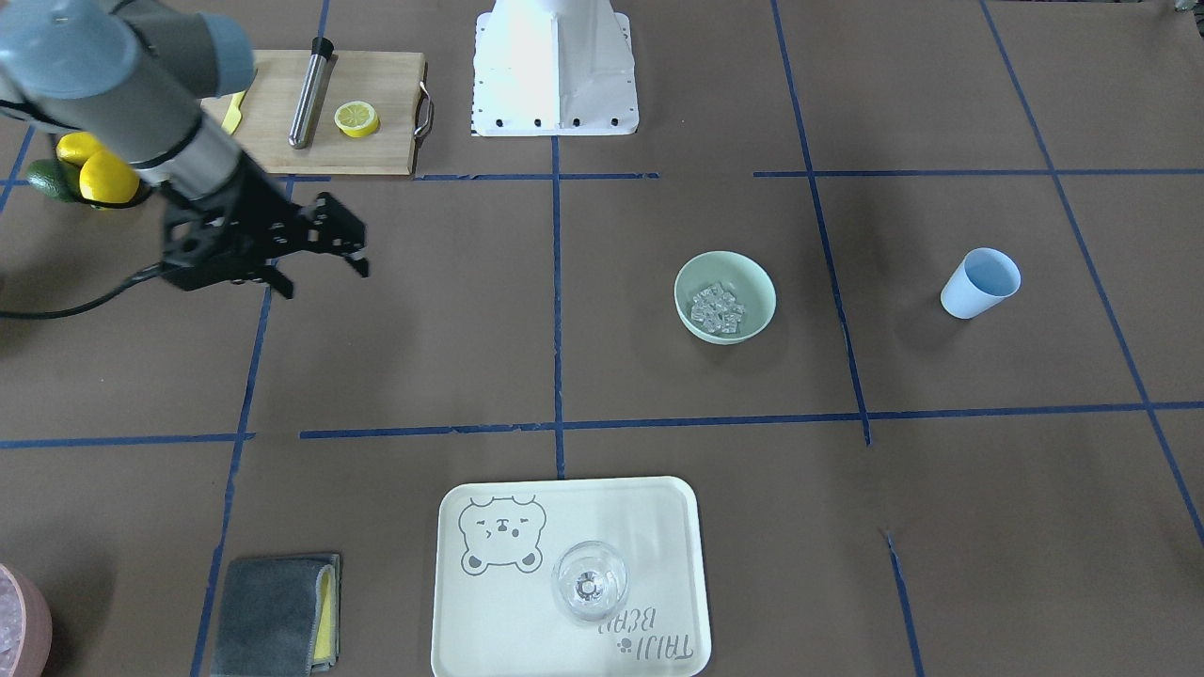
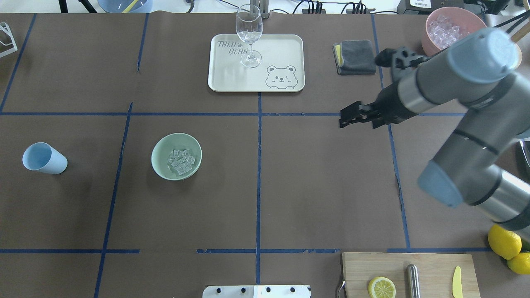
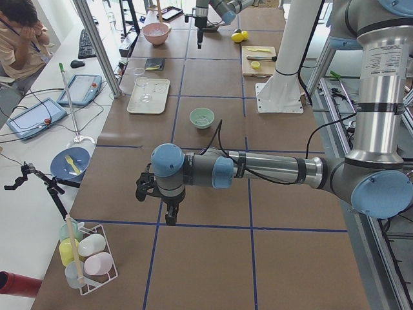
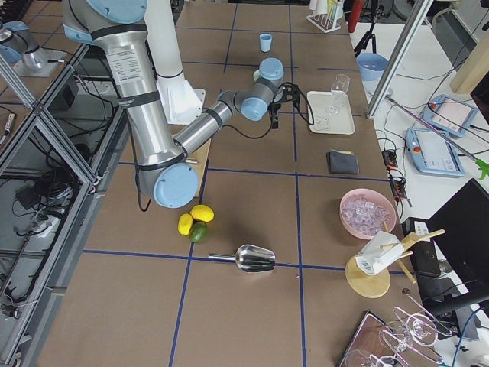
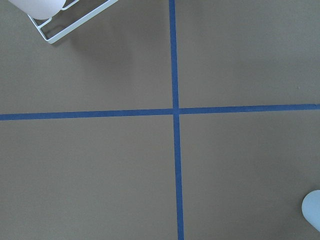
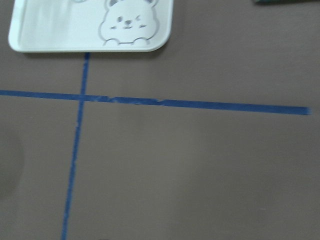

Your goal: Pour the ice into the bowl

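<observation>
Ice [image 1: 717, 308] lies in mint-green bowl [image 1: 754, 278]; right gripper [image 1: 324, 275] spread, empty, well apart; left gripper [image 3: 171, 217] empty, whether open or closed cannot be told.

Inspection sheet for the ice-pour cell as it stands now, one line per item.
Surface: brown-papered table, blue tape grid.
Job's things: ice sits in mint bowl; blue cup apart, looks empty.
Clutter: tray with wine glass, grey cloth, pink bowl of ice, cutting board, lemons.
Grippers: right gripper open, empty; left gripper empty, whether open or closed cannot be told.
Cables: black cable trails from right arm.
Surroundings: operator beside table.
</observation>
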